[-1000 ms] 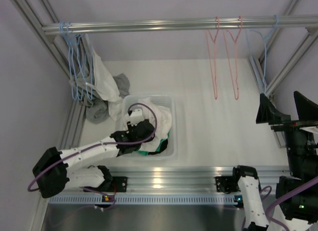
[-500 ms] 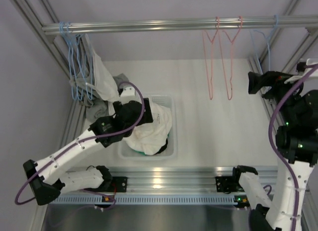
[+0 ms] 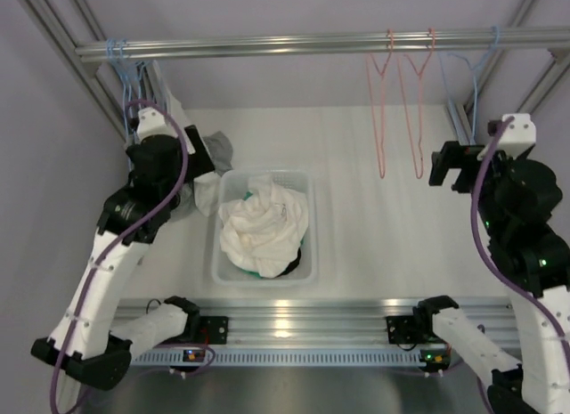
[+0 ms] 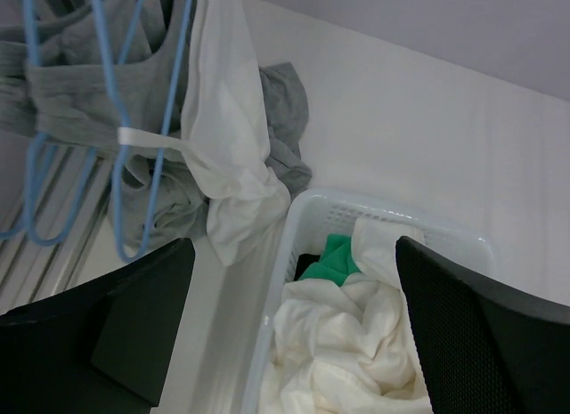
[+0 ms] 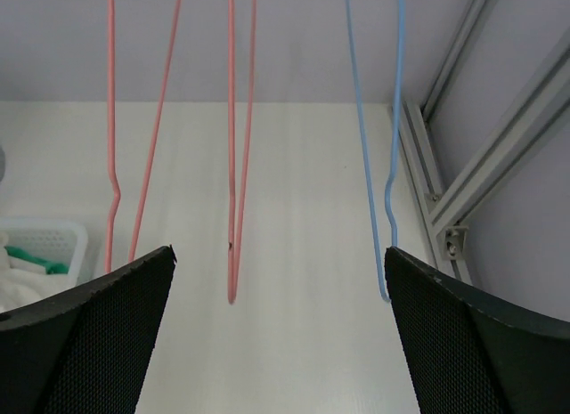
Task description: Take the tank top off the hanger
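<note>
Left claw [image 4: 289,254] gapes wide, holding nothing. The grey tank top [image 4: 62,102] hangs on a blue hanger [image 4: 111,76] ahead and to its left, with a basket [image 4: 294,220] of clothes below. Right claw [image 5: 278,254] is spread empty too, facing pink hangers [image 5: 231,165].

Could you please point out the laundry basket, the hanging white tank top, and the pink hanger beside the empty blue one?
laundry basket [image 3: 312,240], top external view, right rim.
white tank top [image 4: 227,120], left wrist view, hanging body fabric.
pink hanger [image 5: 232,165], right wrist view, left wire.
</note>
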`<state>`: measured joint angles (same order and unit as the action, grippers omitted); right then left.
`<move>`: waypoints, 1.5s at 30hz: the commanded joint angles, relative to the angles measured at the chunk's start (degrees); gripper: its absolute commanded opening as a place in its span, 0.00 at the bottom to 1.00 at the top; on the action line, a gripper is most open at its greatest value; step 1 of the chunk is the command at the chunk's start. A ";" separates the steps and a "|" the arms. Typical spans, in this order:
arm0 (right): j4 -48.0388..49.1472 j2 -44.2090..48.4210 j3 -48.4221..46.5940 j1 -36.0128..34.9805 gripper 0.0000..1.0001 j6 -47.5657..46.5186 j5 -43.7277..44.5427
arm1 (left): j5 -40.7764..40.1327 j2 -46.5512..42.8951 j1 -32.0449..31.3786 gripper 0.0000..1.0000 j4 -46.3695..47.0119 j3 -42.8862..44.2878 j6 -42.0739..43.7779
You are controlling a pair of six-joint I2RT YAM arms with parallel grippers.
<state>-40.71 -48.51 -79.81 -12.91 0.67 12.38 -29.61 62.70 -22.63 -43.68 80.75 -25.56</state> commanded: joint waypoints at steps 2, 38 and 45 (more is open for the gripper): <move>-2.71 10.09 3.34 -0.63 0.99 1.09 1.17 | -0.19 -13.53 0.13 0.99 -1.94 -3.92 5.96; -1.13 22.06 18.20 -1.16 0.99 3.90 13.19 | -4.23 -33.69 0.13 0.99 5.97 -31.53 6.40; -0.95 20.30 17.67 -1.24 0.99 3.73 12.84 | -3.44 -34.40 0.84 0.99 7.03 -32.67 6.23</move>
<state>-44.95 -27.44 -61.39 -13.10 4.03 24.16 -32.84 28.88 -22.35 -40.25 48.56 -19.53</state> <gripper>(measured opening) 0.993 0.990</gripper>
